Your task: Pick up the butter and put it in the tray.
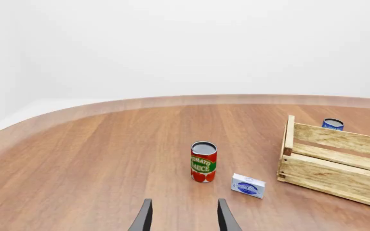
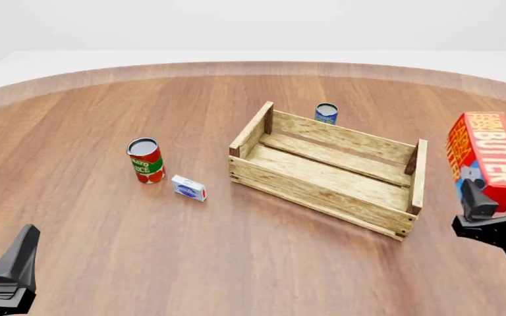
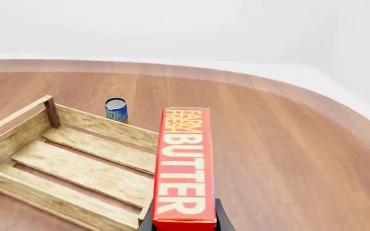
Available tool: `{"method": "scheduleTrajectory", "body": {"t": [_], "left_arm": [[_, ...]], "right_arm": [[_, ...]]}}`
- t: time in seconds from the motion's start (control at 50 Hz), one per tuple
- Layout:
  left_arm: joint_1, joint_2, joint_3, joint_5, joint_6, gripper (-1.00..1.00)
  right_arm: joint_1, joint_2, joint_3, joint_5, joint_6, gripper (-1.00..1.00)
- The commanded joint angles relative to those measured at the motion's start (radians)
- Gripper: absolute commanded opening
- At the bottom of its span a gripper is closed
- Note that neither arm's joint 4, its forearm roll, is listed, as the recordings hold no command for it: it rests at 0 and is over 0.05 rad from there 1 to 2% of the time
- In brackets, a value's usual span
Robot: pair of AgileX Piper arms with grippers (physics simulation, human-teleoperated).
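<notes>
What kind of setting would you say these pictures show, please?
Probably a simulated tabletop test scene, not a real kitchen: a bare wooden table against blank white surroundings, with a few groceries, a tomato sauce can and a butter carton, around a slatted tray.

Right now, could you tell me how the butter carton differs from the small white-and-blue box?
The butter is a large red-orange carton with white lettering; the small box is white and blue and far smaller. The butter is held upright in the air, to the right of the tray, by the right end effector; the small box rests on the table beside the tomato sauce can. Both are rectangular packages outside the tray.
</notes>
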Motion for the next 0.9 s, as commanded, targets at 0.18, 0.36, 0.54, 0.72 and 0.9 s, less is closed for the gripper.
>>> {"method": "scheduleTrajectory", "body": {"t": [0.18, 0.36, 0.54, 0.72, 0.9], "left_arm": [[0.0, 0.0, 0.0, 0.0, 0.0, 1.0], [0.0, 0.0, 0.0, 0.0, 0.0, 1.0], [0.0, 0.0, 0.0, 0.0, 0.0, 1.0], [0.0, 0.0, 0.0, 0.0, 0.0, 1.0], [0.0, 0.0, 0.0, 0.0, 0.0, 1.0]], "right_arm": [[0.07, -0.125, -0.129, 0.2, -0.021, -1.0], [0.109, -0.113, -0.181, 0.24, -0.031, -1.0], [0.13, -0.089, -0.21, 0.249, -0.036, -1.0], [0.161, -0.032, -0.259, 0.251, -0.04, -1.0], [0.185, 0.017, -0.303, 0.251, -0.047, -1.0]]}}
